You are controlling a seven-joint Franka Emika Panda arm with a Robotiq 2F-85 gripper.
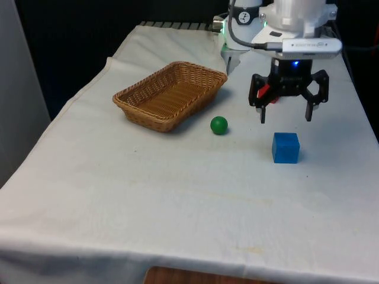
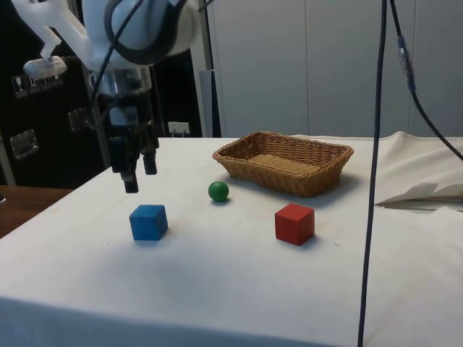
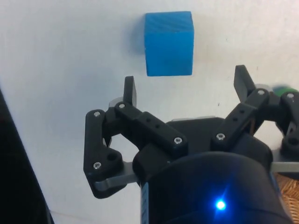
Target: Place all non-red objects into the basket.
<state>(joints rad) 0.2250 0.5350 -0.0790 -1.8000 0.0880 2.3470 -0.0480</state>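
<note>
We see the tool [image 1: 286, 116] hanging spread wide and empty above the counter [image 1: 148, 201], just behind the blue cube [image 1: 286, 147]. The green ball [image 1: 219, 125] lies beside the wicker basket [image 1: 142, 103]. Our side view adds a red cube [image 2: 294, 223], which the tool blocks from the front.

White arm [image 1: 296, 15]: rounded glossy casings, a black band at one joint, a black cable looping along the upper links. Flat white plate with small dark lettering sits above the gripper [image 1: 286, 117]. Gripper matte black: rounded body, angular linkage bars with silver screw heads, grey metal brackets beneath, two narrow squared fingers [image 3: 129, 91]. Small red cube behind the linkage.
</note>
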